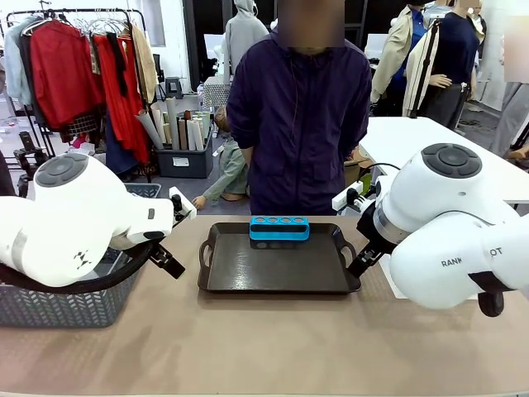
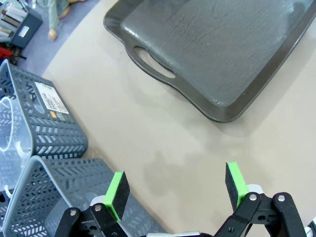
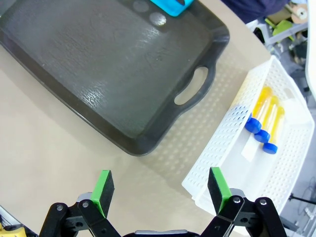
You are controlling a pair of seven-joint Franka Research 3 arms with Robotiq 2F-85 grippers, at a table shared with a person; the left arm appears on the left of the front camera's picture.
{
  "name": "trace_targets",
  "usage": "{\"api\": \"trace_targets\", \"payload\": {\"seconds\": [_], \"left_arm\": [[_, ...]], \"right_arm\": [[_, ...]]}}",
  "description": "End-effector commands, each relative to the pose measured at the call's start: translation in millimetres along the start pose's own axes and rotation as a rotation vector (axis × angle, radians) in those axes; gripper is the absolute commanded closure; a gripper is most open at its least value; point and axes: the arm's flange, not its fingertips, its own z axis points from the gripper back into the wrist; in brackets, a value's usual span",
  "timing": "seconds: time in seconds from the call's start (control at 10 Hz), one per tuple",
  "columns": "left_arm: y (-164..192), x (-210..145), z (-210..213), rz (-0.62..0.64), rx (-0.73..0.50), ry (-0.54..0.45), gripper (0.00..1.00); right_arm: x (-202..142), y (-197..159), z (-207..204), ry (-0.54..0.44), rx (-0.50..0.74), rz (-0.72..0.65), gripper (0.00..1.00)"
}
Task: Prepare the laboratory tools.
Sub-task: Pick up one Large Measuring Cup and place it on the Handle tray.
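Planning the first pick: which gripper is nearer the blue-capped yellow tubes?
Right. The right gripper hangs at the edge of the white basket holding the tubes; the left gripper is across the tray, beside the grey baskets.

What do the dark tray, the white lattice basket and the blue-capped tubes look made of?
Dark rectangular tray: probably moulded plastic, with a grainy texture and dull sheen. White lattice basket: rigid matt plastic, going by its thin perforated walls. Slim yellow-filled tubes with blue caps: clear walls, plastic or glass, I cannot tell which; the caps look plastic.
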Motion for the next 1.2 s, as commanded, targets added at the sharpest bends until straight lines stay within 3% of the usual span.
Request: {"api": "trace_targets", "payload": {"seconds": [0.0, 0.2, 0.6, 0.8, 1.1], "left_arm": [[1, 1, 2, 0.009, -0.002, -0.005, 0.00], [0, 0, 0, 0.000, 0.000, 0.000, 0.00], [0, 9, 20, -0.058, -0.163, 0.011, 0.00], [6, 21, 33, -0.074, -0.256, -0.028, 0.00], [24, 45, 62, -0.142, -0.360, -0.103, 0.00]], "right_arm": [[1, -2, -1, -0.018, 0.001, 0.010, 0.00], [0, 0, 0, 0.000, 0.000, 0.000, 0.00], [14, 4, 7, -0.034, 0.158, -0.012, 0.00], [25, 1, 15, -0.055, 0.242, -0.018, 0.00], [47, -22, 42, -0.101, 0.259, -0.018, 0.00]]}}
